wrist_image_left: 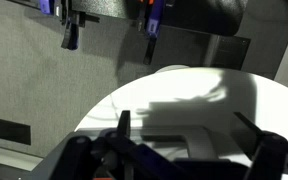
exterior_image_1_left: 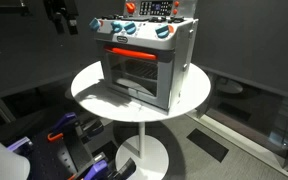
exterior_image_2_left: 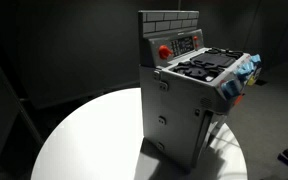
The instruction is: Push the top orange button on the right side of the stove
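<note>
- The stove [exterior_image_1_left: 144, 62] is standing upright on the round white table [exterior_image_1_left: 87, 88], roughly at its middle, with the glass door and red-orange bar handle facing the camera in an exterior view; its top panel is carrying the knobs and the red-orange buttons.
- A red-orange button [exterior_image_2_left: 165, 51] is showing on the raised back panel in an exterior view; which button is the top right one I am not managing to settle, the panel being too small to read.
- The gripper [exterior_image_1_left: 60, 14] is hanging above and well off to one side of the stove, apart from it and touching nothing; judging by that, the press is not yet done and the whole approach to the panel is remaining, followed by the push itself.
- In the wrist view the fingers [wrist_image_left: 124, 124] are reaching in from the bottom edge and are standing wide apart; nothing is lying between them and they are gripping nothing.
- Beyond the fingers the wrist view is showing the white tabletop with a shadow on it and the grey floor around it; no button is appearing there.
</note>
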Action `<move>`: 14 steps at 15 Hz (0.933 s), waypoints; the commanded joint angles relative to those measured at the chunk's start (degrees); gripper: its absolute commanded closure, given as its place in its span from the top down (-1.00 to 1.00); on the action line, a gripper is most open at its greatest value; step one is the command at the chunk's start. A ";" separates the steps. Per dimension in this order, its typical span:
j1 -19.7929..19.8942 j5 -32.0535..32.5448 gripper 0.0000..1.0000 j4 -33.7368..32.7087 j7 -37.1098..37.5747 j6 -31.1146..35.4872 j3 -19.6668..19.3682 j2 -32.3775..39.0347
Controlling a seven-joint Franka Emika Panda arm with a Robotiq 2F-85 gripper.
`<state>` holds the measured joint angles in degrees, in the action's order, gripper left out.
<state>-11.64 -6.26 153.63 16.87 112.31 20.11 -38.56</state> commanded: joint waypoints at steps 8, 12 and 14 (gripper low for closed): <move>2.03 3.88 1.00 -3.76 2.05 0.58 -1.11 0.43; 6.01 7.55 1.00 -8.46 3.43 3.02 -2.31 2.28; 8.09 8.95 1.00 -10.86 3.86 4.85 -3.04 3.77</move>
<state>-5.88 0.33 147.15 18.80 115.64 18.30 -38.05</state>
